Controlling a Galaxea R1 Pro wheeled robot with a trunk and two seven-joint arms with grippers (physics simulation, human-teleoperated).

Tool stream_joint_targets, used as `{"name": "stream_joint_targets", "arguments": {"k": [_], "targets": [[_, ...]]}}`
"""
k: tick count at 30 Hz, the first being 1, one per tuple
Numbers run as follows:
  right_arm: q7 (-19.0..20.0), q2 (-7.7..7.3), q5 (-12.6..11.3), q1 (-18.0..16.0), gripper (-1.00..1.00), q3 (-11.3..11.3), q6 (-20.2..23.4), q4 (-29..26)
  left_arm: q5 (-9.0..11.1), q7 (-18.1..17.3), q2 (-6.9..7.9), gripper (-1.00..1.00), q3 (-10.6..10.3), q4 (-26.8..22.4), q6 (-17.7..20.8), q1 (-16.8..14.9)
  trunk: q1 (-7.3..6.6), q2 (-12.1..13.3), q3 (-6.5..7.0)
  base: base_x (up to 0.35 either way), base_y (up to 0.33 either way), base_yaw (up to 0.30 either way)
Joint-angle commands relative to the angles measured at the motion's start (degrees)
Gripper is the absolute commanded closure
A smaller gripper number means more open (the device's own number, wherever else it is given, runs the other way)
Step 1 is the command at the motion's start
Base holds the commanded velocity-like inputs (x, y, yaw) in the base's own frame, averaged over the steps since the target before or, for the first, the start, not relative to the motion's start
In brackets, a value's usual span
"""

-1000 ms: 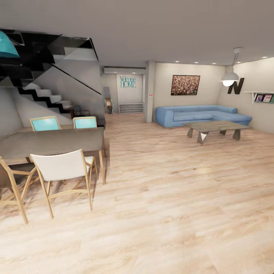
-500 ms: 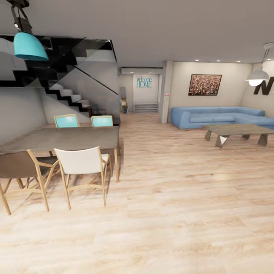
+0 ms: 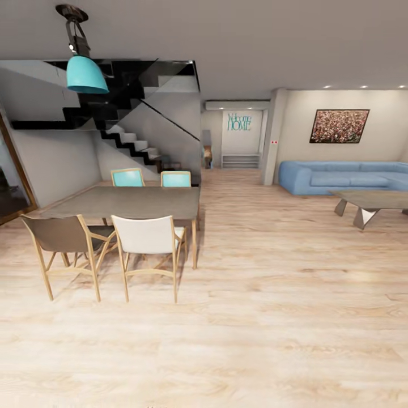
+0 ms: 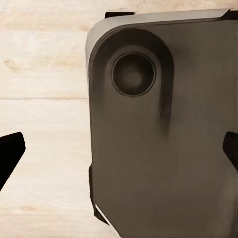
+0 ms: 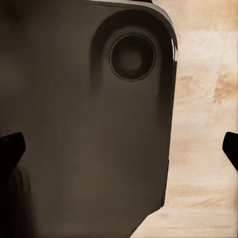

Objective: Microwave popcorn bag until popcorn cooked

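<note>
Over wood floor (image 4: 44, 74): both grippers (image 4: 119, 148) (image 5: 119, 148) spread wide, empty; lounge ahead.

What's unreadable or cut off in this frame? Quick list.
- Sofa: head view, its right end is cut by the picture's edge.
- Coffee table: head view, right part cut by the same edge.
- Doorway at far left: head view, mostly cut off, dark inside.
- Small figure by the far wall: too small to identify.
- Wood floor: left wrist view, largely hidden by a dark robot body panel.
- Right wrist view: panel hides most of the floor too.
</note>
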Motion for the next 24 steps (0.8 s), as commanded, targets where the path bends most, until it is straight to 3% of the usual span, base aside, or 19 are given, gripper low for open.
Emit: {"name": "stream_joint_targets", "arguments": {"k": [1,17,20,21,22,24], "targets": [[-0.02,-0.07,-0.02,-0.01,-1.00,0.01,-0.18,0.03,0.01,-0.02,-0.03,-1.00,-0.07,-0.05,-0.08,0.01,0.00,-0.02,-0.04,0.000,0.000,0.274],[0.05,-0.37,-0.47,-0.01,-1.00,-0.30,-2.02,0.03,0.19,-0.02,-0.19,-1.00,0.35,0.00,-0.06,0.02,0.00,-0.02,-0.04,0.000,0.000,0.274],[0.06,-0.27,-0.55,-0.01,-1.00,-0.34,-2.10,0.03,0.16,-0.02,-1.32,-1.00,0.43,-0.09,-0.05,0.03,0.00,-0.02,-0.04,0.000,0.000,0.274],[0.06,-0.28,-0.35,-0.01,-1.00,-0.26,-2.12,0.03,0.21,-0.04,-3.78,-1.00,0.54,-0.08,-0.07,-0.01,0.00,-0.02,-0.04,0.000,0.000,0.274],[0.07,-0.28,-0.28,-0.01,-1.00,-0.21,-2.12,0.03,0.24,-0.03,-4.48,-1.00,0.58,-0.02,-0.03,-0.01,0.00,-0.02,-0.04,0.000,0.000,0.274],[0.07,-0.28,-0.18,-0.01,-1.00,-0.18,-2.12,0.03,0.26,-0.03,-4.87,-1.00,0.60,0.06,0.00,0.00,0.00,-0.02,-0.04,0.000,0.000,0.274]]}}
